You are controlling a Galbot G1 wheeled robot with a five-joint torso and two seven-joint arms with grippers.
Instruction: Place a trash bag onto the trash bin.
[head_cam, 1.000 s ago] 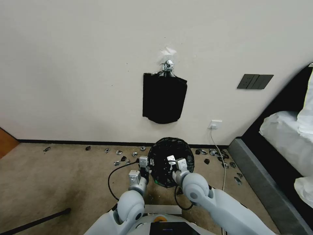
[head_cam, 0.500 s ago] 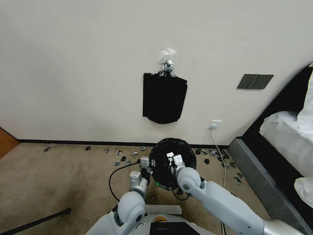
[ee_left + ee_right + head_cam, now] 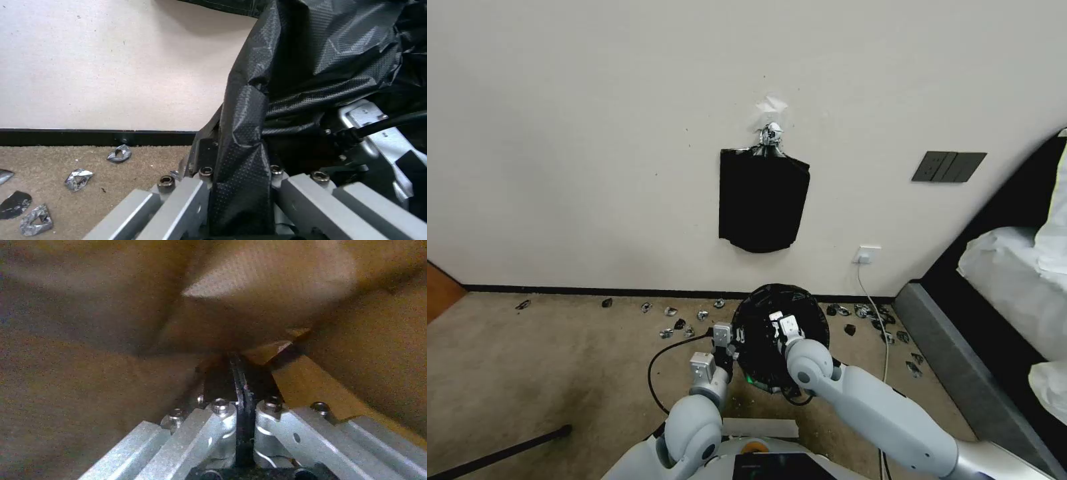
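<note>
The bag (image 3: 780, 333) is spread mouth-up over the bin. Its left edge is pinched by the left gripper (image 3: 240, 186); inside, the right gripper (image 3: 238, 380) is pressed together.

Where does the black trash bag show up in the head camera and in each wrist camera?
Head view: the trash bag sits low at centre, over the bin mouth by the wall, between both grippers.
Left wrist view: a fold of it runs up from between the left gripper fingers and spreads across the far side.
Right wrist view: the bag's creased plastic fills the frame close up; the right gripper is shut, fingers together.
Shared landmark: the bag itself, plus the foil scraps on the carpet.
</note>
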